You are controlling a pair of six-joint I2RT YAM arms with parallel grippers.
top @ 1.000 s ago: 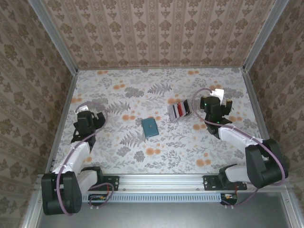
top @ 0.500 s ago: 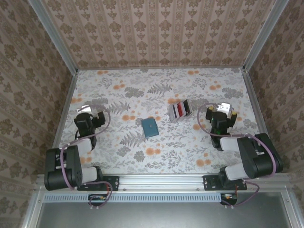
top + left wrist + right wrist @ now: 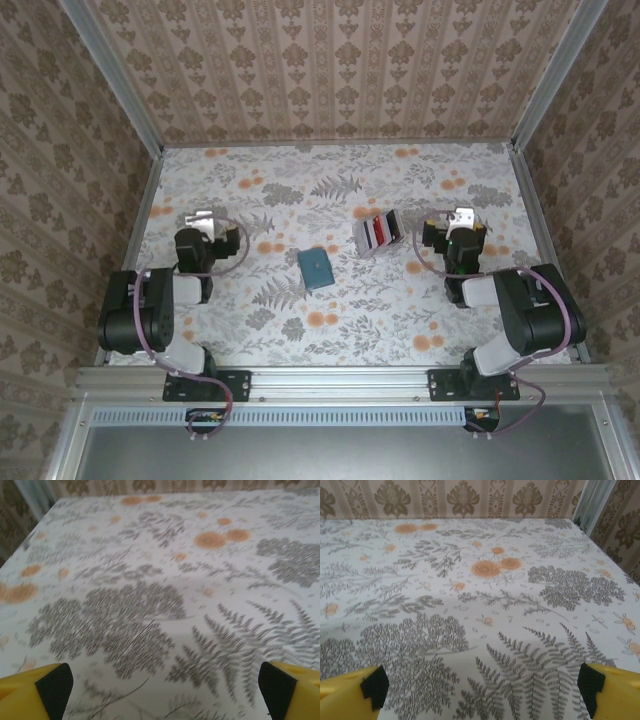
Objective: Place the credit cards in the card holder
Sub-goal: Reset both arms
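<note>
The credit cards [image 3: 382,231] are standing in their rack [image 3: 360,238], left of the nearer right arm [image 3: 465,250]; both arms' jaws are gaping open, empty.

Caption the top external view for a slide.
Both open, left gripper and right gripper flank the teal card holder; credit cards stand in a rack beside it.
</note>
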